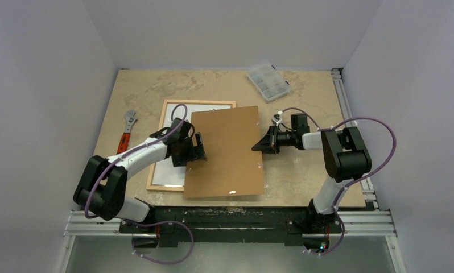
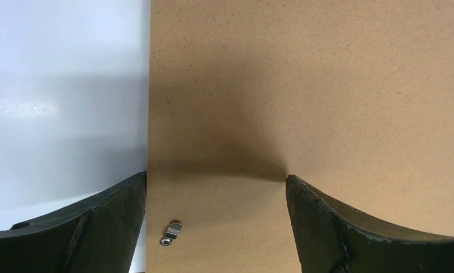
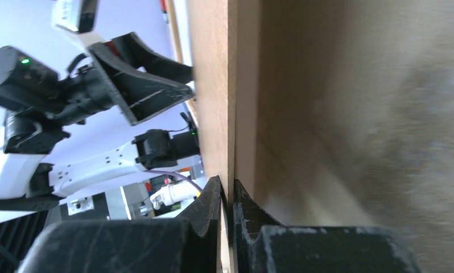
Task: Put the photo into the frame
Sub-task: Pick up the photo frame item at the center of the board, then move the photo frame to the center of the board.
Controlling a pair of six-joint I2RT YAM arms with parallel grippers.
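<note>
The light wood frame (image 1: 199, 102) lies flat at the left of the table. Inside it the photo (image 1: 169, 172) shows a plain white face. A brown backing board (image 1: 227, 153) lies askew over the frame's right part. My right gripper (image 1: 260, 146) is shut on the board's right edge, the thin edge pinched between the fingertips (image 3: 227, 190). My left gripper (image 1: 201, 147) stands open over the board's left edge (image 2: 216, 182), one finger above the white photo (image 2: 65, 85), the other above the board (image 2: 304, 85). A small metal clip (image 2: 171, 232) sits on the board.
A red-handled adjustable wrench (image 1: 127, 129) lies left of the frame. A clear plastic parts box (image 1: 268, 81) sits at the back of the table. Aluminium rails run along the right and near edges.
</note>
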